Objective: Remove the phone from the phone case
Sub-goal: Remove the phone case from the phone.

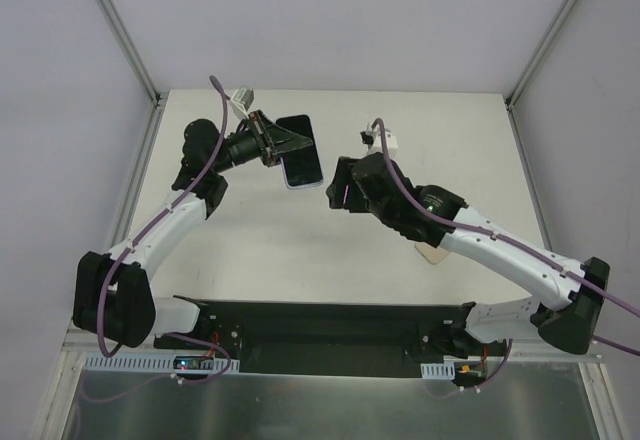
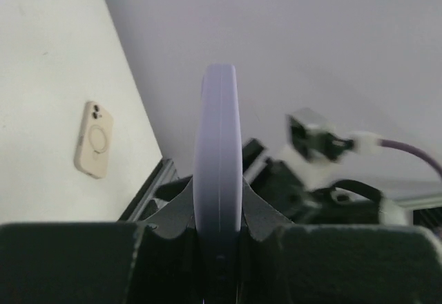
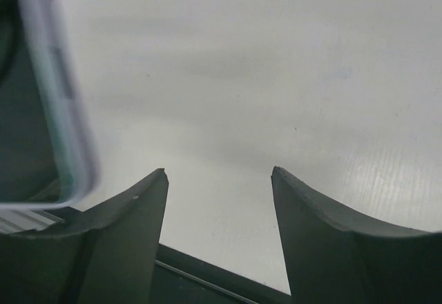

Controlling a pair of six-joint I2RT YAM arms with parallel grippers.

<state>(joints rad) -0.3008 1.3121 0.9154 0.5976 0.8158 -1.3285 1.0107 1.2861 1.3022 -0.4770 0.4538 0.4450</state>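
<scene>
Now L gripper (image 1: pixel 278 146) clamps phone (image 1: pixel 301 150) across its flat faces, held above table (image 1: pixel 300 250), rear left. R gripper (image 1: pixel 334 194) is just beside phone, fingers wide, nothing in them. Another, beige phone lies flat on table, well apart, partly hidden under R arm (image 1: pixel 500 250) from top.
</scene>
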